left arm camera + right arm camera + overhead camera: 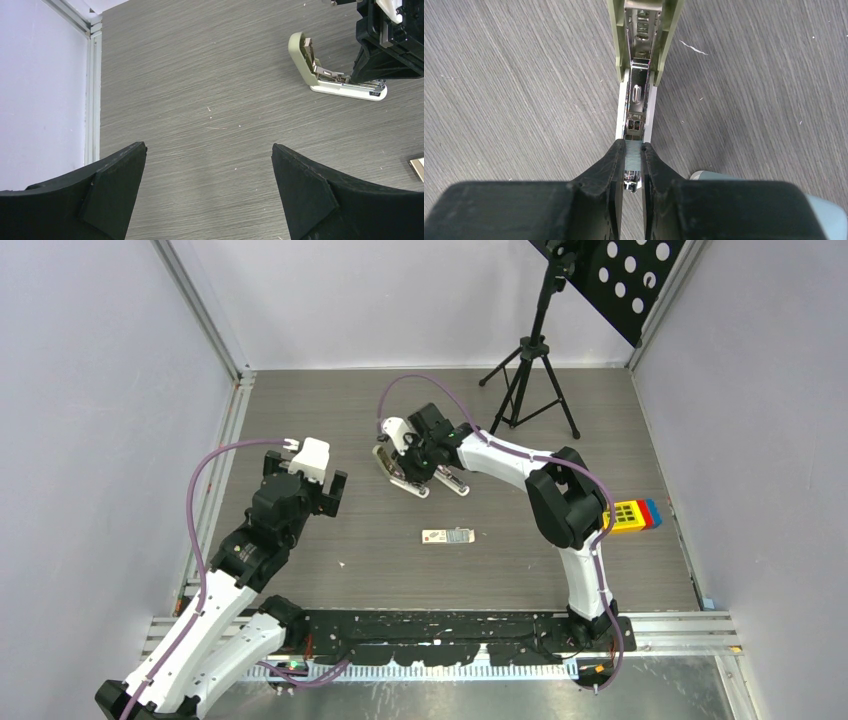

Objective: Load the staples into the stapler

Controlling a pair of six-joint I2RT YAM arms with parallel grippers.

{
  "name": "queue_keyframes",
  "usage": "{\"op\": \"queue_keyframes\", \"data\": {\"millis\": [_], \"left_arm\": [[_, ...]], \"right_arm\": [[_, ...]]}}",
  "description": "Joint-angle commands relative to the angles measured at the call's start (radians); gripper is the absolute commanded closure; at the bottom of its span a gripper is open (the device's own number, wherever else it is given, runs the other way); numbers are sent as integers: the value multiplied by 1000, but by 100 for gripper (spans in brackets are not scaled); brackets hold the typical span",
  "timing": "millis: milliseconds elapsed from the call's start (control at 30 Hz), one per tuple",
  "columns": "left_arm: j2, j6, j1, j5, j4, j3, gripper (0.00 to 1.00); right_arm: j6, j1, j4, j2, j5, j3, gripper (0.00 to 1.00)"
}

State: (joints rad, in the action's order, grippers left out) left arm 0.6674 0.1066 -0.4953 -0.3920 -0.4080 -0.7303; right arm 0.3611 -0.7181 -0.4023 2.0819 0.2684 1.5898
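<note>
Idling at left: left gripper [209, 150], fingers [115, 185] spread wide, nothing held. Centre: stapler [345, 87] lying open on table [200, 75], lid [300, 50] swung back, channel [636, 95] showing. Beside it: right gripper [633, 150] clamped on staple strip [633, 156]. Lower straight down, strip level and square to channel, release only once seated. Strip just over near end of channel, lined up with it; contact unclear. Also staple box [447, 536] flat on table, nearer arms, apart from stapler.

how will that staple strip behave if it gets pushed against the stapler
Probably stiff: the staple strip sits straight in the right gripper. Likely light, being thin and narrow. Possibly brittle; a skewed push against the open stapler could snap it.
</note>
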Motion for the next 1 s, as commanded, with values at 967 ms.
{"op": "queue_keyframes", "data": {"millis": [967], "left_arm": [[-8,13,6,25,51,6,0]], "right_arm": [[59,-6,-33,20,37,47,83]]}}
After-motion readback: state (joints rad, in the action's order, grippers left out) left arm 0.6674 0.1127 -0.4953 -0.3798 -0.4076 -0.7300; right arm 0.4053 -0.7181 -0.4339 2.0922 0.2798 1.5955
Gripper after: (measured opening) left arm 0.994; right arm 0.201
